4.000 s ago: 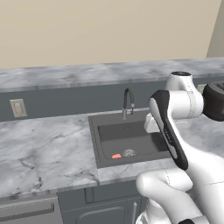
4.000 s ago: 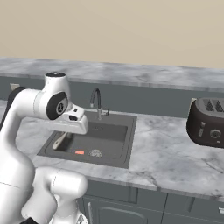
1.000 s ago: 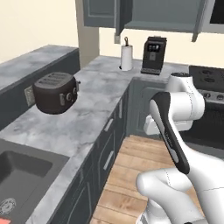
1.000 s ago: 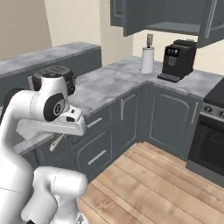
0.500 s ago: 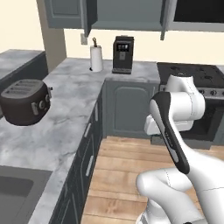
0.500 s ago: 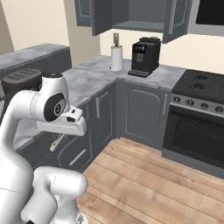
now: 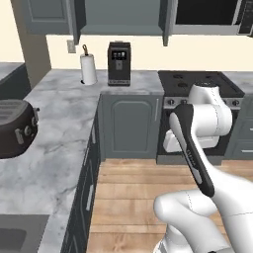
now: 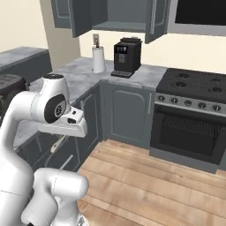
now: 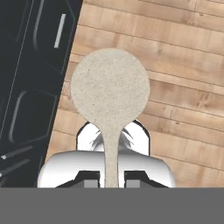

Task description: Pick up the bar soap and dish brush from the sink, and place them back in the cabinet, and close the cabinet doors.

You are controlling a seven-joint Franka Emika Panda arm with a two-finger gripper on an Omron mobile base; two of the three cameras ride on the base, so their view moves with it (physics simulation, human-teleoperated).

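In the hand view my gripper (image 9: 111, 177) is shut on the thin handle of the dish brush (image 9: 109, 89), whose round cream head points down at the wooden floor. In the right base view the brush (image 8: 58, 144) hangs under my hand, in front of the lower drawers. The cabinet (image 8: 126, 13) stands open above the coffee machine, with its doors (image 8: 81, 16) swung out on both sides; it is also up top in the left base view (image 7: 121, 17). A corner of the sink (image 7: 14, 238) shows at the lower left. The bar soap is out of view.
A black coffee machine (image 7: 119, 63) and a paper towel roll (image 7: 89, 68) stand on the corner counter under the cabinet. A toaster (image 7: 15, 127) sits on the left counter. The stove and oven (image 8: 190, 128) are to the right. Wooden floor (image 8: 145, 185) lies ahead.
The base has turned and driven, so both base views have swung from the sink and toaster toward the corner with the coffee machine and open cabinet. The gripper stays shut on the brush.
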